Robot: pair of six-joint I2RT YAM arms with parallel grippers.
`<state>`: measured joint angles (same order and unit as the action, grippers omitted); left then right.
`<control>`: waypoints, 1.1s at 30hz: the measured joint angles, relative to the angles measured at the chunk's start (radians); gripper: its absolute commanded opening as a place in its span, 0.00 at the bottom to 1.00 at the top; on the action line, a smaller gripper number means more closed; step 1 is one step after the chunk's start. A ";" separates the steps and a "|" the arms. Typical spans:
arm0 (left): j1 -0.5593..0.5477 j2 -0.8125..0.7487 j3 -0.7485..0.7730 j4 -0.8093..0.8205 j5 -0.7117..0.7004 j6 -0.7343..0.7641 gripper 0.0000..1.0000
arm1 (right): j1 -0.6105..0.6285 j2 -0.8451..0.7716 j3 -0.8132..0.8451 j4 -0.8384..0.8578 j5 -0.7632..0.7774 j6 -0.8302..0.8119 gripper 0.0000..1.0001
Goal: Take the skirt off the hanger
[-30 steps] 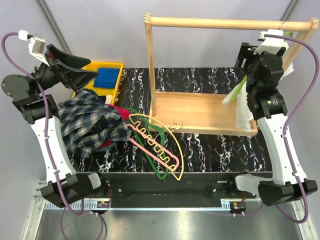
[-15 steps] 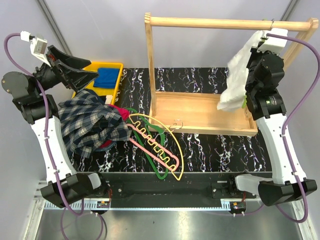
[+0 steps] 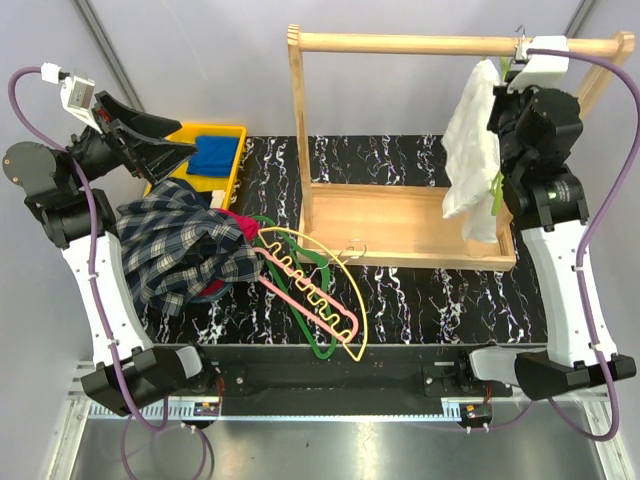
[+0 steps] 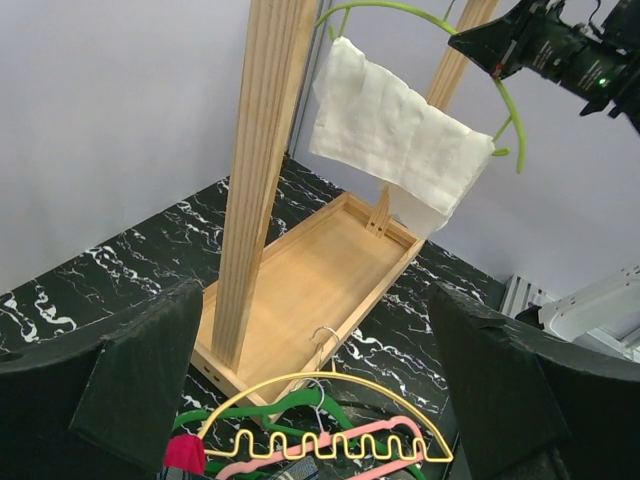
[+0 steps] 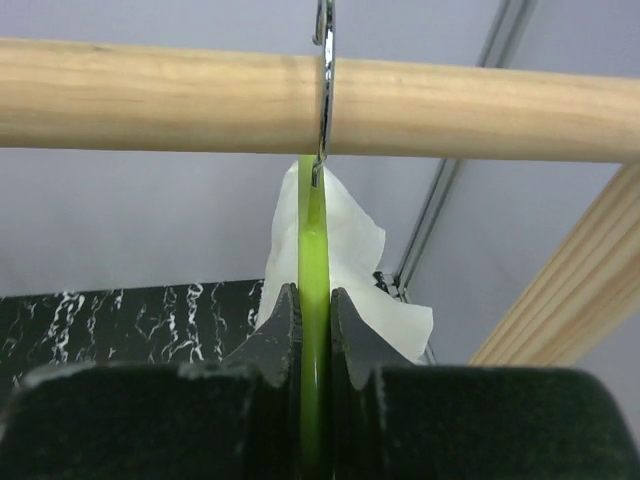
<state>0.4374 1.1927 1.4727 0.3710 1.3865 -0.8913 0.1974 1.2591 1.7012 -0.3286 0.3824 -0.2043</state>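
Black marbled table [image 3: 420, 300] carries a wooden rack [image 3: 400, 225]. At its left the skirt [image 3: 175, 245] lies heaped, just beside the bare yellow hanger [image 4: 300, 378] at near centre. The left gripper [image 3: 185, 152] hovers over the far left, jaws wide. The right gripper [image 5: 314, 320] pinches a lime hanger [image 5: 312, 240] lifted clear of the rail [image 5: 150, 95].
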 measured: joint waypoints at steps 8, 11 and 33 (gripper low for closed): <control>0.000 0.000 0.020 -0.083 -0.021 0.057 0.99 | 0.031 0.043 0.238 -0.188 -0.089 -0.010 0.00; 0.000 0.000 0.020 -0.086 -0.022 0.057 0.99 | 0.032 -0.007 0.203 -0.204 -0.140 0.037 0.00; -0.273 0.085 0.037 0.078 -0.042 -0.130 0.99 | 0.040 -0.263 0.229 -0.462 -0.829 0.482 0.00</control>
<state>0.1642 1.2781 1.5097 0.4488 1.3449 -1.0214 0.2379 0.9958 1.9297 -0.7902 -0.4465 0.2779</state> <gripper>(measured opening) 0.984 0.107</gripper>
